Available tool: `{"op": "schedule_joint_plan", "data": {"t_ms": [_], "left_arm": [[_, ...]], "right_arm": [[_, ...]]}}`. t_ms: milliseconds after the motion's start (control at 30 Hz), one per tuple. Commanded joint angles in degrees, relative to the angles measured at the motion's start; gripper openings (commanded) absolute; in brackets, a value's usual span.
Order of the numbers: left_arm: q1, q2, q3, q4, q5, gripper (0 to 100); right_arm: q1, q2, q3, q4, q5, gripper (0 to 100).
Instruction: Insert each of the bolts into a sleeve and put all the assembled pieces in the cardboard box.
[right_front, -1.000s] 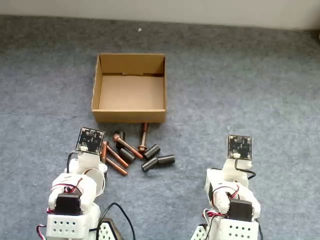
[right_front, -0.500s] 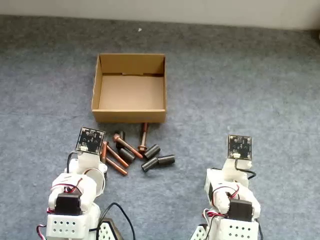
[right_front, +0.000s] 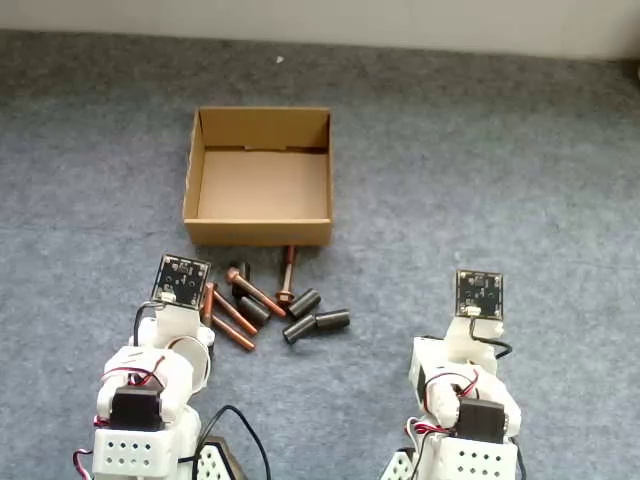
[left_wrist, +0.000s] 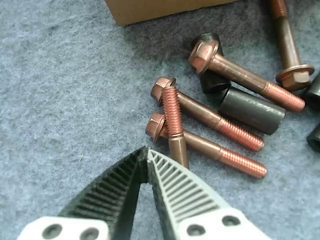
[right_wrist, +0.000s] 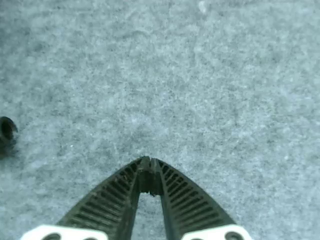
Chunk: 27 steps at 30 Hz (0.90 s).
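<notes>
Grey fabric covers the worktop (right_front: 500, 150), and at the bottom of the high view both arms sit folded back, which I read as a resting pose. The left hand (left_wrist: 146, 151) is clenched on nothing, its tips meeting just short of the copper-coloured bolts (right_front: 232, 318). One bolt (left_wrist: 172, 120) reaches right up to its pale jaw, so a pick could start there. The right hand (right_wrist: 145, 161) is likewise clenched and empty over bare fabric at lower right, well apart from the parts, with one black sleeve (right_wrist: 6, 131) at the left edge of its view.

Just past the left arm, five bolts and the dark sleeves (right_front: 318, 318) lie loose in a heap in the lower middle. None is visibly joined, though one bolt rests across a sleeve (left_wrist: 212, 82).

Farther up, the cardboard box (right_front: 258, 233) stands open-topped with nothing in it, just beyond the heap, probably set close so carries are short. Assembly has not begun.
</notes>
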Motion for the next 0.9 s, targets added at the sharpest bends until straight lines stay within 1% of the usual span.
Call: {"op": "schedule_joint_plan", "data": {"t_ms": [0, 167, 200, 367, 433, 600, 733, 867], "left_arm": [[-0.04, -0.22, 1.1, 0.18, -0.44, 1], [-0.04, -0.22, 1.1, 0.18, -0.44, 1], [-0.04, -0.22, 1.1, 0.18, -0.44, 1], [-0.04, -0.22, 1.1, 0.18, -0.44, 1], [-0.04, -0.22, 1.1, 0.18, -0.44, 1], [-0.04, -0.22, 1.1, 0.18, -0.44, 1], [-0.04, -0.22, 1.1, 0.18, -0.44, 1], [-0.04, -0.22, 1.1, 0.18, -0.44, 1]], "right_arm": [[0.75, -0.57, 8.57, 0.22, 0.44, 1.3], [0.48, -0.57, 7.08, -1.19, 0.79, 1.5], [0.48, -0.57, 6.02, -2.15, 2.37, 1.5], [0.66, -0.57, 2.59, -4.35, 15.65, 1.6], [0.75, -0.57, 1.36, -3.91, 18.29, 1.6], [0.57, -0.57, -4.62, -3.91, 18.81, 1.8], [0.48, -0.48, -11.47, -1.36, 20.04, 6.0], [0.4, 0.22, -17.54, -0.66, 20.22, 6.3]]}}
